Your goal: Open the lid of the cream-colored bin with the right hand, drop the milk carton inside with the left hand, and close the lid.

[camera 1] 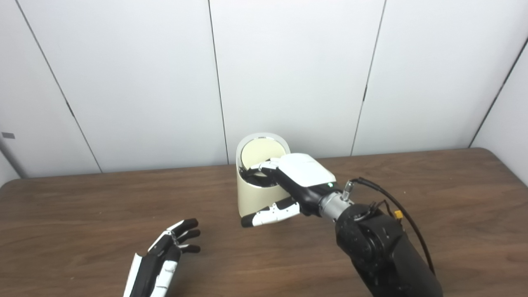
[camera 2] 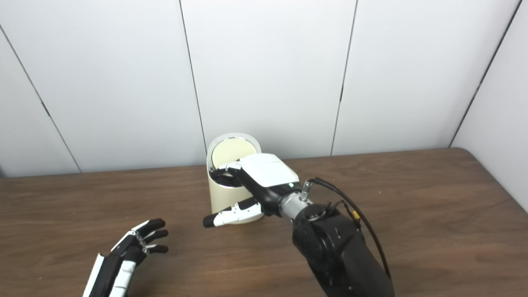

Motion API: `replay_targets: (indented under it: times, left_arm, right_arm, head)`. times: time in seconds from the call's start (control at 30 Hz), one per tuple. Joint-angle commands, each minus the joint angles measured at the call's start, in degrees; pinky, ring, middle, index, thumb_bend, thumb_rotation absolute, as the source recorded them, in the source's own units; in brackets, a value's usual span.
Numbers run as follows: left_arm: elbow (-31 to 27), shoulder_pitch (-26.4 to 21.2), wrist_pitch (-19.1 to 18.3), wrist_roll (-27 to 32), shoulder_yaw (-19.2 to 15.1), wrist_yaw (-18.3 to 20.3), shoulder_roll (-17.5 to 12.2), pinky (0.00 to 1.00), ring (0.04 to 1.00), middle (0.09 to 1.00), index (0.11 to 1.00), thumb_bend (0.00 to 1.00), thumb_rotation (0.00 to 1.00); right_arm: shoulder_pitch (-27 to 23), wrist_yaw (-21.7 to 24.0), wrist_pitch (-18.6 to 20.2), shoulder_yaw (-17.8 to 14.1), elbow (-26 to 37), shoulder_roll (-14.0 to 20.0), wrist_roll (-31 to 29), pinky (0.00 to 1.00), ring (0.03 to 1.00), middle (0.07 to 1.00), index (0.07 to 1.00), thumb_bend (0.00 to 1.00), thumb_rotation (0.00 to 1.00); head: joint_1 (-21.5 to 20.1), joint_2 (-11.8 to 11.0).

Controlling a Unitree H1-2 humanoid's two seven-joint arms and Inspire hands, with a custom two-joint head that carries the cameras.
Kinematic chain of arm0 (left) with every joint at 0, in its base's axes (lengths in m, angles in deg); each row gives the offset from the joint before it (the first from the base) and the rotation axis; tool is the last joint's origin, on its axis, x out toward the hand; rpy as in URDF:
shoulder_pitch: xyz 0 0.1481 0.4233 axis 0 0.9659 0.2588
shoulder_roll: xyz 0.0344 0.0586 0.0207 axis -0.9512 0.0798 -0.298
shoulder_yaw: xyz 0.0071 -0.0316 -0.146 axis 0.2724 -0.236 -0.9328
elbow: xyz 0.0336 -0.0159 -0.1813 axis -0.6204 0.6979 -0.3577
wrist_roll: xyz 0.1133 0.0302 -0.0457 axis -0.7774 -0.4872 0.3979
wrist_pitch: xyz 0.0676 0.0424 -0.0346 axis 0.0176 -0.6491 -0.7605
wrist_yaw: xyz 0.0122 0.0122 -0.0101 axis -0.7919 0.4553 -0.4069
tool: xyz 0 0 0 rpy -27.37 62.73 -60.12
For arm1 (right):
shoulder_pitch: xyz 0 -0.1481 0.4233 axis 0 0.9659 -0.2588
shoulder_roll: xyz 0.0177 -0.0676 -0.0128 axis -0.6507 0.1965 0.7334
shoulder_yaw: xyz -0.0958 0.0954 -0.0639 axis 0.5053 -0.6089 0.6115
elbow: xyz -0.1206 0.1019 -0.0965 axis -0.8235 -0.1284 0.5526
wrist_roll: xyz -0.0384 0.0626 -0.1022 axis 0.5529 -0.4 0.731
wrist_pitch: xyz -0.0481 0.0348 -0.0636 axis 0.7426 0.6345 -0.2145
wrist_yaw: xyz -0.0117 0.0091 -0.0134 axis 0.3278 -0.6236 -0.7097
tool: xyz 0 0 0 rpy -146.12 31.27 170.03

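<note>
The cream-colored bin (camera 1: pixel 255 197) stands at the middle of the table, near the wall. Its round lid (camera 1: pixel 260 151) is tipped up and stands nearly upright behind the dark opening. My right hand (camera 1: pixel 303 175) is at the bin's top, its fingers (camera 1: pixel 264 167) reaching over the rim at the foot of the lid. The thumb (camera 1: pixel 270 214) sticks out apart, in front of the bin's body. My left hand (camera 1: pixel 165 255) lies low at the front left, open and holding nothing. No milk carton shows in either view; the bin's inside is dark and partly hidden by the right hand.
The brown wooden table (camera 1: pixel 433 198) runs wide on both sides of the bin. White wall panels (camera 1: pixel 288 70) stand close behind it. A black cable (camera 1: pixel 396 206) loops off my right wrist.
</note>
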Motion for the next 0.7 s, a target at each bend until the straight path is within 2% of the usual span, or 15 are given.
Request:
replay_targets:
  times: [0.0,0.2,0.43,0.67]
  left_arm:
    - [-0.5,-0.7,1.2,-0.9,0.0,-0.7,0.0,0.64,0.777,0.819,0.814,0.67,0.86]
    - [-0.2,-0.8,1.4,-1.1,0.1,-0.7,0.1,0.64,0.775,0.819,0.815,0.67,0.86]
    - [0.0,-0.6,1.5,-1.5,0.0,-0.8,0.0,0.64,0.777,0.82,0.819,0.67,0.87]
    - [-0.4,-0.4,1.5,-1.6,0.1,-0.7,-0.1,0.64,0.776,0.821,0.818,0.66,0.88]
  right_arm:
    - [1.2,1.8,0.8,-0.1,-0.4,0.6,-0.9,0.87,0.899,0.861,0.838,0.88,0.82]
    - [2.2,-0.5,-0.4,-0.5,-0.7,0.7,-1.8,0.86,0.907,0.885,0.865,0.88,0.81]
    - [5.4,-9.2,-3.9,-1.9,-1.4,-0.4,-4.5,0.86,0.93,0.924,0.896,0.84,0.76]
    - [7.2,-12.8,-5.1,-2.3,-1.7,-0.6,-5.9,0.9,0.962,0.958,0.933,0.82,0.77]
  head:
    - [0.0,0.0]
    - [0.0,-0.2]
    - [0.2,-0.4]
    - [0.1,-0.2]
